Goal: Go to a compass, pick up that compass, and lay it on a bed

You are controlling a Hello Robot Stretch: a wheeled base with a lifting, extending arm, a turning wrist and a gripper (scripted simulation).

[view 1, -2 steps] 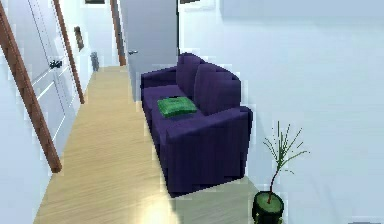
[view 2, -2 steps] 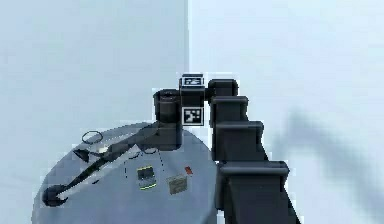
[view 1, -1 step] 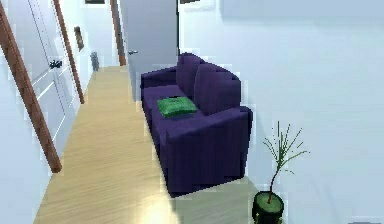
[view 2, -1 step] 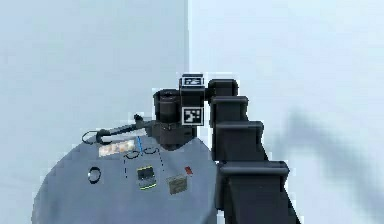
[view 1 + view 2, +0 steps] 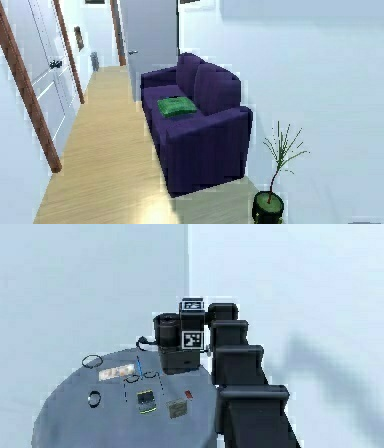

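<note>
We stand at a round table (image 5: 70, 424) with the arm (image 5: 245, 374) out and the gripper (image 5: 150, 342) at the tabletop's 1 o'clock edge. Small things lie about its middle: a green square (image 5: 146, 401) just right of centre, a ring (image 5: 92, 360) at 10; which is the compass we cannot tell. Nor can we tell whether the gripper holds anything. We judge the approach done, the pick in hand, the bed leg all left.

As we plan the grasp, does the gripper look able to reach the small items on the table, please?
Probably yes: the gripper is by the table at its far side, with nothing tall between it and the items.
</note>
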